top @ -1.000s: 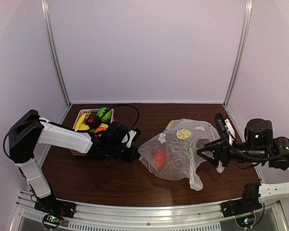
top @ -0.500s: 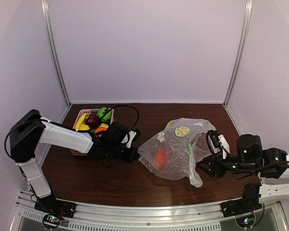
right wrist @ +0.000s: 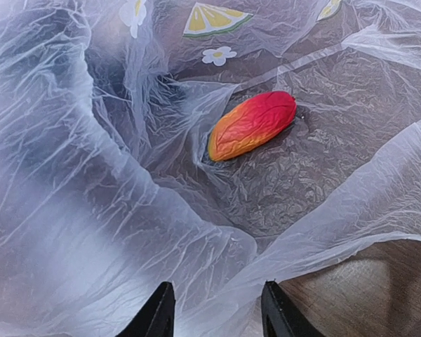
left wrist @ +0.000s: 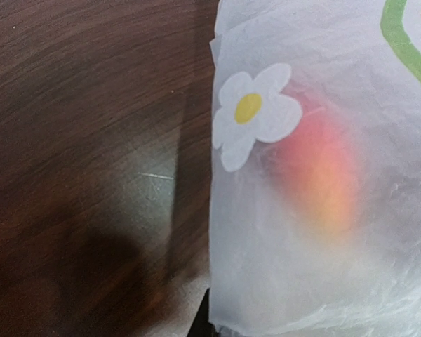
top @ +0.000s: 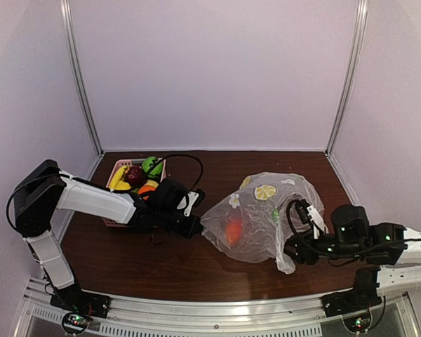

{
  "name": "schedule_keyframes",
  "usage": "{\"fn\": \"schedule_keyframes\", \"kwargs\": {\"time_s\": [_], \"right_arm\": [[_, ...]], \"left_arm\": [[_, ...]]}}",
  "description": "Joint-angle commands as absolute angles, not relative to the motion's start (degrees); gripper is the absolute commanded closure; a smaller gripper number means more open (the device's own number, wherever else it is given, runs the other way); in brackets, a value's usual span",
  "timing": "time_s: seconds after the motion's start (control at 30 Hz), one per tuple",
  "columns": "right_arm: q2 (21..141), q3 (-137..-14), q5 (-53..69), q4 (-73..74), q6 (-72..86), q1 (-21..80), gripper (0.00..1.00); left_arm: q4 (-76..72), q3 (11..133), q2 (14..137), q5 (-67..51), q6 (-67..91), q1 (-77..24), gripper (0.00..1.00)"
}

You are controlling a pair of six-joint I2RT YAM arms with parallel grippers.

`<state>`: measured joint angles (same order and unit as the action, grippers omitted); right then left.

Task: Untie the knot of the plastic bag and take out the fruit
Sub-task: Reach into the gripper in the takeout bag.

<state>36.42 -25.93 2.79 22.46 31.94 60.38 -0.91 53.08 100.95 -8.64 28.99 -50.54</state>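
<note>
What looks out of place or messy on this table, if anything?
Nothing spilled or torn. The plastic bag lies crumpled and gaping open, one red-orange fruit still inside, while other fruit sits in the pink basket.

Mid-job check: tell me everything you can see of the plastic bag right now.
The plastic bag is thin, crinkled, see-through film printed with lemon slices and white daisies. It lies slumped on the table, right of centre, its mouth gaping toward the right gripper, whose parted fingers straddle a fold of its rim. One red-to-yellow oblong fruit lies inside on the bottom film.
</note>
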Motion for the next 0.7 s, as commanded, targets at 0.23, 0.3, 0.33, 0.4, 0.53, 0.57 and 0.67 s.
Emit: {"fn": "schedule_keyframes", "kwargs": {"time_s": [0.23,0.3,0.33,0.4,0.53,0.57,0.67], "right_arm": [[44.0,-27.5,0.7,12.6,34.5,59.9,0.52],[48.3,-28.8,0.5,11.4,34.5,59.3,0.52],[50.7,-29.6,0.5,11.0,34.3,59.0,0.52],[55.6,-31.2,0.3,10.1,33.8,58.4,0.53],[60.5,-33.9,-0.8,8.1,33.4,56.4,0.52],[61.0,-34.6,-1.7,8.3,33.4,55.7,0.51],[61.2,-35.5,-3.9,9.4,34.0,52.8,0.50]], "left_arm": [[-0.9,54.2,102.1,-10.3,27.7,-50.0,1.00],[-1.0,54.3,102.1,-10.5,27.6,-50.0,1.00],[-0.9,54.4,102.1,-10.5,27.5,-50.0,1.00],[-0.8,54.6,102.1,-10.7,27.4,-50.0,1.00],[-0.4,54.8,102.2,-10.8,27.1,-50.0,1.00],[-0.3,54.8,102.2,-10.7,27.0,-50.0,1.00],[-0.3,54.8,102.1,-10.0,26.7,-50.0,1.00]]}}
